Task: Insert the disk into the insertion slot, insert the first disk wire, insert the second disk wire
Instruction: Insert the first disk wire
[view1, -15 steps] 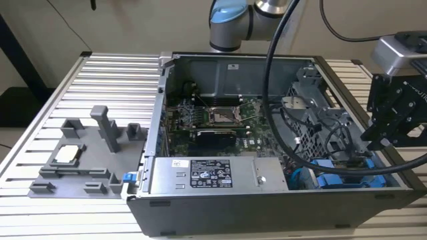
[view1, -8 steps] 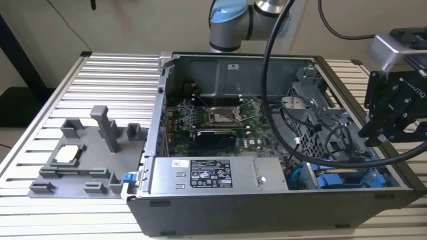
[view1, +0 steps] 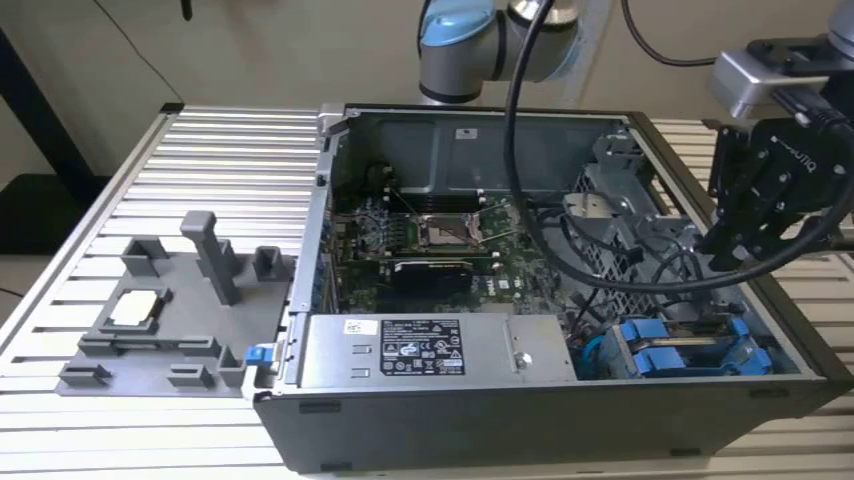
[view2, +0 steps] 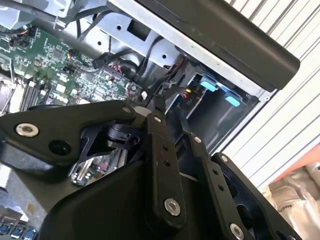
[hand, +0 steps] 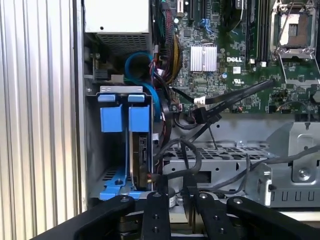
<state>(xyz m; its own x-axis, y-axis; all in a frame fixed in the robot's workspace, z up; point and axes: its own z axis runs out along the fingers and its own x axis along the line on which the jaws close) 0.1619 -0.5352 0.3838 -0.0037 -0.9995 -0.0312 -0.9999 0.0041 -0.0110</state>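
My pincer (view1: 731, 255) hangs over the rim of the open computer case (view1: 534, 420) on the exterior view's right, above the case floor and touching nothing that I can make out. It is partly open, and I cannot tell if anything sits in it.

The disk (view1: 674, 358) in its blue frame is in the near corner of the case on the exterior view's right, just beside the grey power box (view1: 427, 350) with the white sticker. In the first wrist view the disk (hand: 140, 145) stands on edge inside the slot (hand: 92, 150), its blue tabs poking out of the mouth, and my pincer (hand: 175, 182) is close to the slot's other end. In the second wrist view my pincer (view2: 169, 107) points toward that same corner.

Black cables (hand: 200, 115) lie loose between the slot and the green board (hand: 235, 60). The case stands on a ribbed metal table (view1: 200, 150), with a grey tray (view1: 160, 310) close beside it on the exterior view's left.
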